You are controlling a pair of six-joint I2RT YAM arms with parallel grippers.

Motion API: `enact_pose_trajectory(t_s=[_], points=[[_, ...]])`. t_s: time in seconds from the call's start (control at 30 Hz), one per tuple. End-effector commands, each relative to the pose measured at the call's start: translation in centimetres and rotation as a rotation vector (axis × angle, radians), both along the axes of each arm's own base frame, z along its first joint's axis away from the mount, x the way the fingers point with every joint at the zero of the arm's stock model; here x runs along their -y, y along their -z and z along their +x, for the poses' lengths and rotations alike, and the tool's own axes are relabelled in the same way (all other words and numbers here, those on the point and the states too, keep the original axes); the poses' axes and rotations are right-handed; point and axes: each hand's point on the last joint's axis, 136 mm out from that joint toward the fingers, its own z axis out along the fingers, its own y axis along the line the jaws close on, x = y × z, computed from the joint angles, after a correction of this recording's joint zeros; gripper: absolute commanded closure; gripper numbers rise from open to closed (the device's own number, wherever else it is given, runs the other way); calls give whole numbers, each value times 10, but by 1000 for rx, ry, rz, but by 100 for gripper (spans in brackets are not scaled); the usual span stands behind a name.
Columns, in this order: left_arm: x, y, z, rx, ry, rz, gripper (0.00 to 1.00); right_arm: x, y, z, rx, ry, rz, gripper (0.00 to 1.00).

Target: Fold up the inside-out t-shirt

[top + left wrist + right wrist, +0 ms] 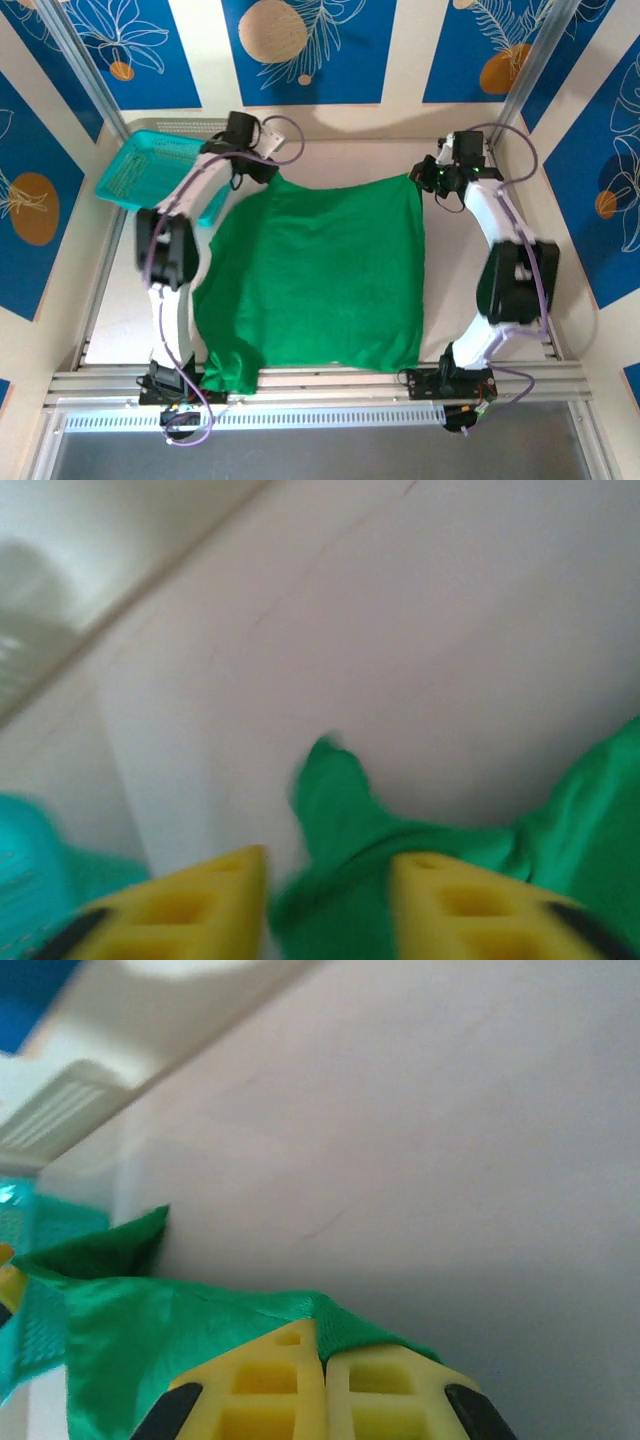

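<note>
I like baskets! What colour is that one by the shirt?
The basket is teal, clearest in the top external view.

T-shirt (pixel 310 280): solid bright green, no print. Basket (pixel 150 175) beside left gripper (pixel 328 880): teal mesh. Fingers (pixel 190 905) yellow w/ black edges; right gripper (pixel 322 1352) same. Table (pixel 450 280) off-white. Walls (pixel 300 40): blue panels w/ white leaf outlines, tan-orange discs, cream stripes btwn. Arms (pixel 495 215) white/black, cables (pixel 298 140) purple.

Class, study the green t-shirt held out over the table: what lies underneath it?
The t-shirt's far edge is held up above the pale table, whose bare surface shows around its edges. Whatever else might sit beneath the cloth is covered and cannot be seen.
</note>
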Motion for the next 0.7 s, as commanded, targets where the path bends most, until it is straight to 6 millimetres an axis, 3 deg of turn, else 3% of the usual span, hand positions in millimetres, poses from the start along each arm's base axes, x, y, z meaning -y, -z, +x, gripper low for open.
enact_pose_trajectory(t_s=[0.0,0.07,0.17,0.27,0.37,0.47,0.53,0.6,0.67], points=[[-13,-28,30,-4,-187,-21,37,13,-7,48,59,27,64,71],[-12,-35,32,-11,-223,-39,36,17,0,50,15,41,41,67],[-8,-59,23,18,-256,-115,32,26,-1,33,-9,98,9,62],[-10,-80,2,34,-328,-226,30,28,4,-5,-72,155,2,56],[-18,-85,-24,13,-438,-333,29,6,15,-50,-118,134,-1,54],[-9,-70,-55,-64,-432,-417,32,-34,36,-93,-181,58,36,54],[-1,-46,-77,-120,-425,-432,33,-55,55,-114,-226,4,59,54],[3,-20,-96,-149,-429,-399,33,-62,79,-126,-283,-12,77,54],[0,4,-111,-187,-462,-360,33,-59,100,-124,-301,-13,78,54]])
